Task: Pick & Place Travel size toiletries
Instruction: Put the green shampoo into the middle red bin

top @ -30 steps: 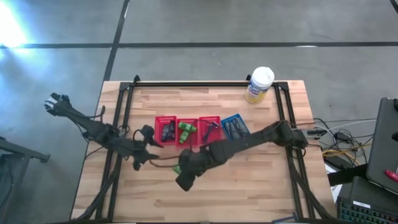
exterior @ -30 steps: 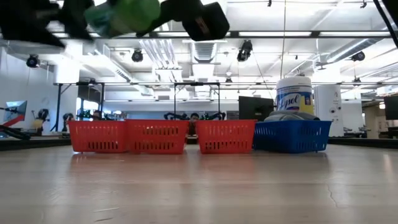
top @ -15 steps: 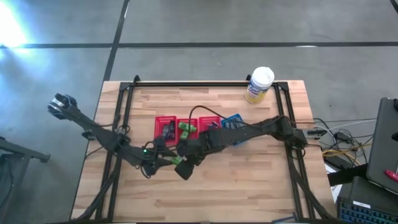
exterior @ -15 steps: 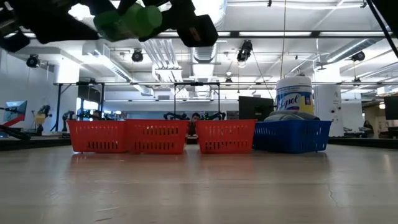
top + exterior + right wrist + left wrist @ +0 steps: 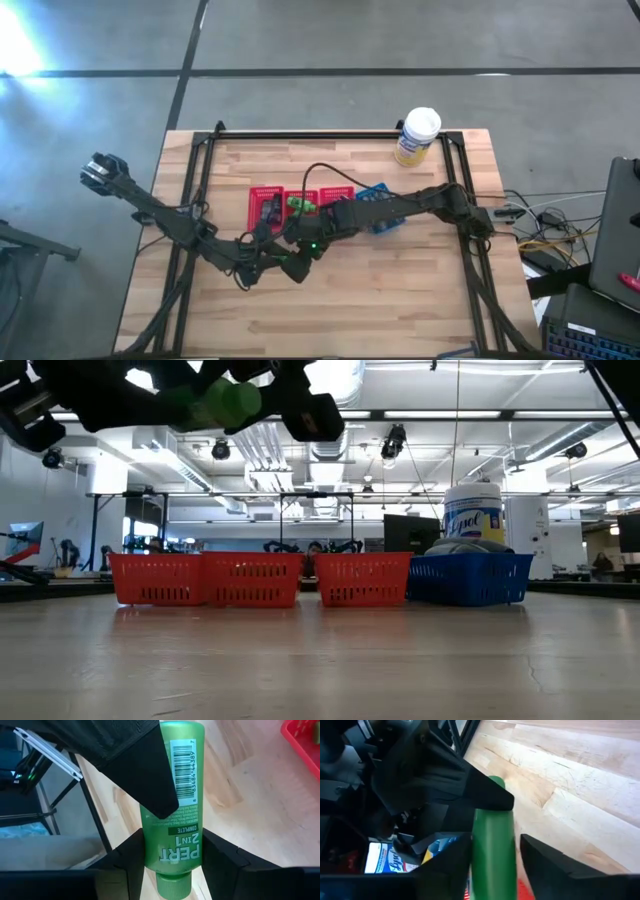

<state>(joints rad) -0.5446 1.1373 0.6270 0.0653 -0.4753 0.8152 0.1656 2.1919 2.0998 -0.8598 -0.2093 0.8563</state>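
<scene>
A green Pert 2in1 bottle [image 5: 172,795] hangs in the air above the wooden table [image 5: 420,290], at the centre-left of the high view, in front of the basket row. The right gripper [image 5: 172,855] has its fingers closed on the bottle near the cap; the left gripper [image 5: 492,845] meets it from the other side, its fingers still closing around the bottle. Three red baskets [image 5: 255,578] and one blue basket [image 5: 470,578] stand in a line mid-table. The board in front of them lies bare to the near edge. One yellow wipes canister [image 5: 418,136] stands at the far edge, upper right.
</scene>
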